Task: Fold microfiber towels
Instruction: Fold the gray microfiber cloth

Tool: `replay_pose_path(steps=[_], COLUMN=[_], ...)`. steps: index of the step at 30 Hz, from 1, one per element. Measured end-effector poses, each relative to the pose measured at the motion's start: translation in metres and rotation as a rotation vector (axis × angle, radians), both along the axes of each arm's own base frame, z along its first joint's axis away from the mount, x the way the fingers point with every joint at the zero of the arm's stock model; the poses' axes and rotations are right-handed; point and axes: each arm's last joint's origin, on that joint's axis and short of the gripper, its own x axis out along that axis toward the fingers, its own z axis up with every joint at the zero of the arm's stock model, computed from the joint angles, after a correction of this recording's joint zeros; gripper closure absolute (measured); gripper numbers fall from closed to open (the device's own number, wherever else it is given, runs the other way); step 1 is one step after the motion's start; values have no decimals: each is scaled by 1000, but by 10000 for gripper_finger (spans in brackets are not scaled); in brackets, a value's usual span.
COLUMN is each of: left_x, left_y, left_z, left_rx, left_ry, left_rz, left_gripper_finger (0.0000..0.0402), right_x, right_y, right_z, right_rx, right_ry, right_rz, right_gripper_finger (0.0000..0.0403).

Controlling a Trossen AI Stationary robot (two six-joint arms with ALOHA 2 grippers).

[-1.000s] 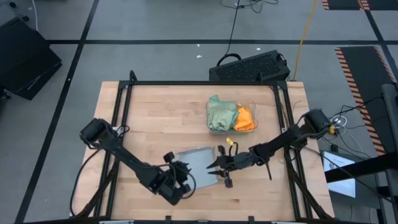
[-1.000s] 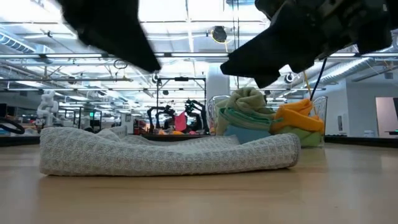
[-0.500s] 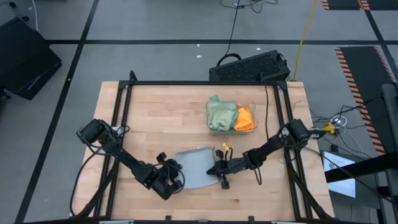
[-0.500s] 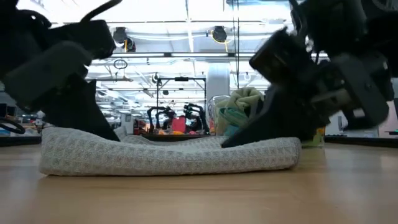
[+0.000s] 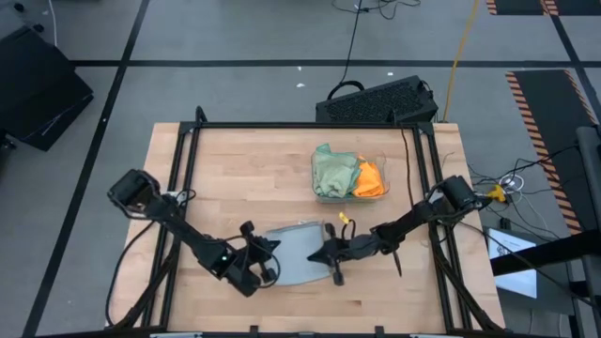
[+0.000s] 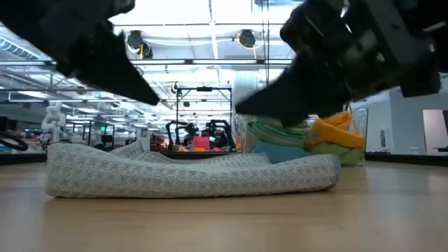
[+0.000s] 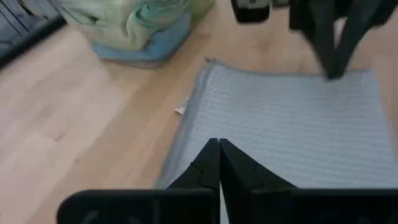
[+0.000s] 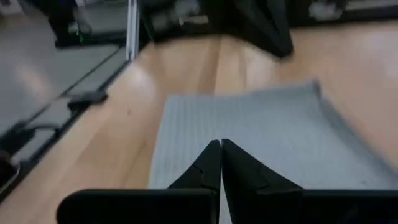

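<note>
Both grippers just closed: left gripper point(image 5: 266, 246) is empty above the grey towel point(image 5: 299, 252) at its left edge, right gripper point(image 5: 324, 253) is empty above its right edge. Towel lies flat, lower centre of the table point(image 5: 235, 178); remaining towels point(image 5: 347, 175) piled in the tray point(image 5: 383, 165), upper right.

bare tabletop point(image 5: 244, 178) left, tray point(image 5: 349, 175) of towels blocking far right

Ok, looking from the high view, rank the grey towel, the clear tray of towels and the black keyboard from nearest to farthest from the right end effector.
1. The flat light grey microfiber towel, right at the right end effector, which is shut empty above its edge.
2. The clear shallow plastic tray of bunched towels, farther back on the table.
3. The black keyboard, beyond the table's far edge.
</note>
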Motion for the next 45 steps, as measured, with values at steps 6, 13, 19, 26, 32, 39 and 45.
replay_pose_path(steps=[6, 13, 19, 26, 32, 39, 45], left_x=[3, -14, -22, -22, -25, -21, -21], left_y=[23, 40, 45, 45, 19, -29, -65], left_z=[-24, -47, -55, -37, -2, 12, 2], left_rx=[23, -4, 9, -8, -55, -20, 60], left_ry=[134, 189, 209, 160, -17, -90, -19], left_rz=[-2, 58, 73, 49, -114, -288, -391], left_gripper_finger=[386, 396, 385, 383, 398, 366, 289], right_x=[9, 9, 7, 9, 6, -9, -29], right_y=[-1, -3, -5, -8, -2, 12, 26], right_z=[0, -23, -44, -51, -24, 3, 9], right_rx=[-15, -66, -76, -43, -65, -108, -154], right_ry=[-33, 51, 129, 131, 92, 169, 233], right_rz=[-26, -68, -82, -102, -64, -6, 62], right_gripper_finger=[399, 399, 399, 399, 399, 381, 355])
